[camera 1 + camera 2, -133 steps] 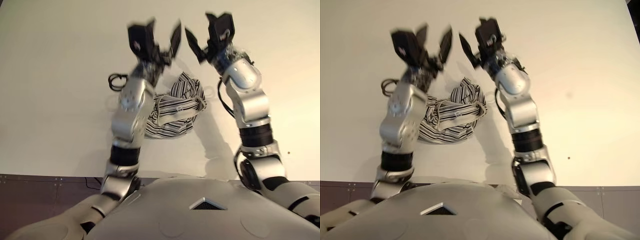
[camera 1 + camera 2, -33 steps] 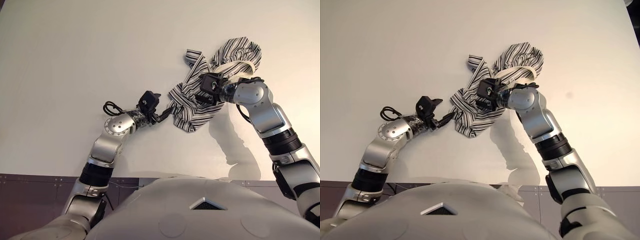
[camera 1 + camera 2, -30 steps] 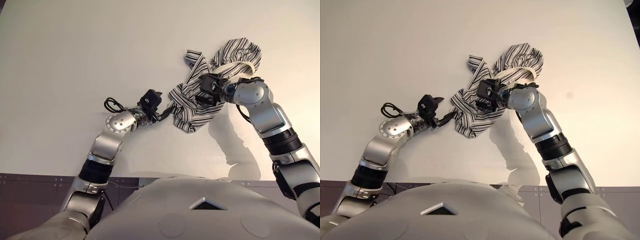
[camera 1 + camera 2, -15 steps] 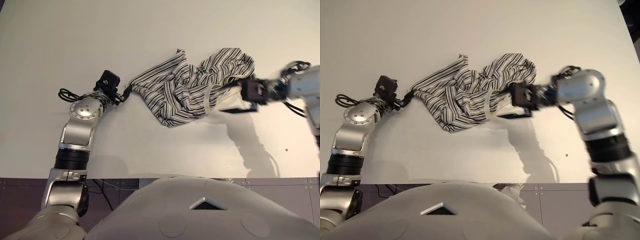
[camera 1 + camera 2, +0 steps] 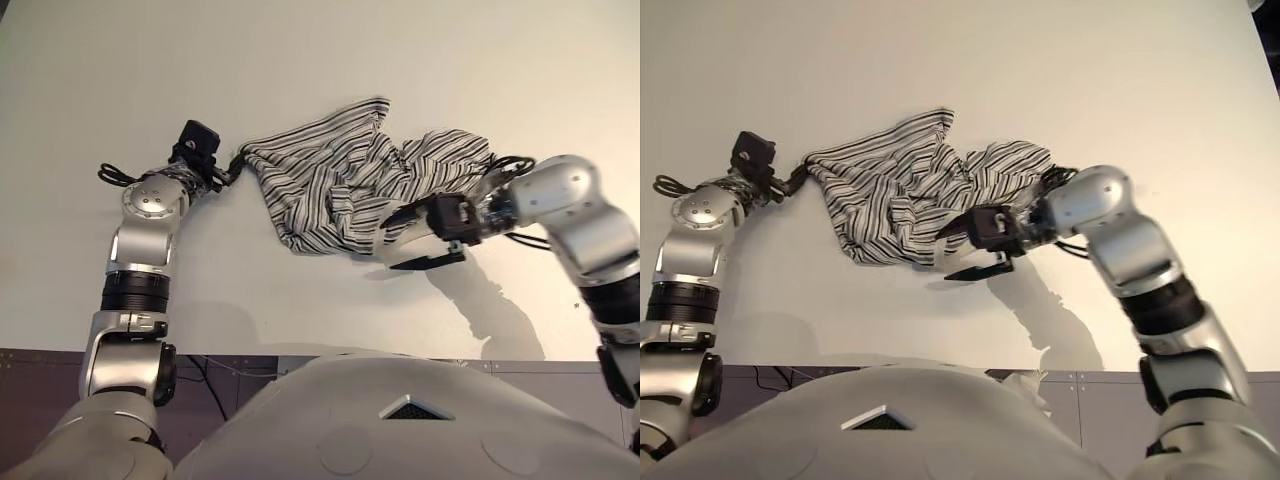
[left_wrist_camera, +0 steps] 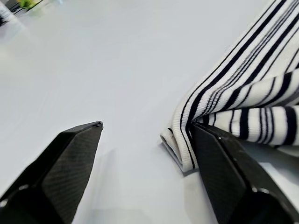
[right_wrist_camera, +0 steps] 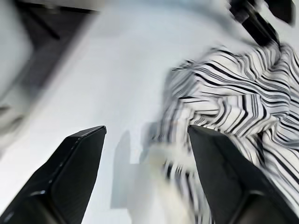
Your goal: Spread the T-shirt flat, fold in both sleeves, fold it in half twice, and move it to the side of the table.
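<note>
In the head view, the black-and-white striped cotton T-shirt is lying about as wide as half a second ago and still rumpled on the white surface. The right claw is swinging back in toward its near edge. In the left wrist view, the left claw is standing open, with the ribbed hem touching one finger. In the right wrist view, the fingers are gaping too, so spreading is likely unfinished and needing fresh grips.

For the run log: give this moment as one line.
T-shirt: bunched | left gripper: open, at its edge | right gripper: open
</note>
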